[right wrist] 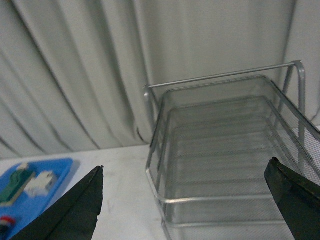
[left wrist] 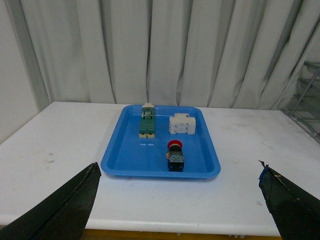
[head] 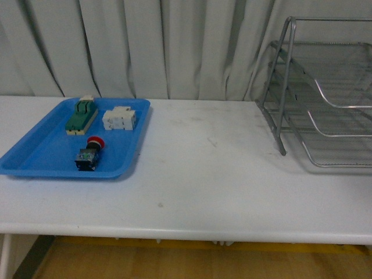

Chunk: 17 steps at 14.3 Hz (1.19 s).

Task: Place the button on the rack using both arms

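well ahead of wide left gripper [left wrist: 178, 166], button [left wrist: 175, 156] in tray [left wrist: 120, 150], right gripper [right wrist: 185, 165] wide

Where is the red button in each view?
Front: button in the blue tray, near its front rim, left part of picture.
Left wrist: button in the tray's near half, before the white block.
Right wrist: button barely in, cut off at picture edge.
Shared landmark: the blue tray.

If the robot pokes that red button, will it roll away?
Probably not far: the button lies on its side, but its blocky black body should stop rolling. Its round red cap might let it pivot. The rim of the blue tray would likely catch it.
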Each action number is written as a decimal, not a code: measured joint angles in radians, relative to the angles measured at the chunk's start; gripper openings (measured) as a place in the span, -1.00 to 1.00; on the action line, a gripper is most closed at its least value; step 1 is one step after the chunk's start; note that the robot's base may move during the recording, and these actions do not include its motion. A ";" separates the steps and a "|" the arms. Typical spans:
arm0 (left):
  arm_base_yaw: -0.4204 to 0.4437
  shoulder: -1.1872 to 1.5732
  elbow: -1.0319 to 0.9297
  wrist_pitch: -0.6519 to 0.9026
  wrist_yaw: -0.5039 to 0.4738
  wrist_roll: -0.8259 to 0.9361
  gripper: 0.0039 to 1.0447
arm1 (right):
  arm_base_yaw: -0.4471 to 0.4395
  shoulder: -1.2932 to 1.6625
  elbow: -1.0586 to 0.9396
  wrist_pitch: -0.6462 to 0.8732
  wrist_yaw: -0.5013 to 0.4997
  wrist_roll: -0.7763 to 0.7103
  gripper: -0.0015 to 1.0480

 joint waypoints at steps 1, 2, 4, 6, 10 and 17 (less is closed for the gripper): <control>0.000 0.000 0.000 0.000 0.000 0.000 0.88 | -0.029 0.143 0.124 0.003 0.012 0.066 0.87; 0.000 0.000 0.000 0.000 0.000 0.000 0.88 | -0.060 0.264 0.238 0.003 0.009 0.159 0.87; 0.000 0.000 0.000 0.000 0.000 0.000 0.88 | -0.128 0.433 0.393 0.054 -0.039 0.381 0.87; 0.000 0.000 0.000 0.000 0.000 0.000 0.88 | -0.179 0.517 0.385 0.173 -0.104 0.613 0.87; 0.000 0.000 0.000 0.000 0.000 0.000 0.88 | -0.208 0.660 0.266 0.404 -0.188 0.994 0.87; 0.000 0.000 0.000 0.000 0.000 0.000 0.88 | -0.198 0.882 0.237 0.592 -0.213 1.140 0.87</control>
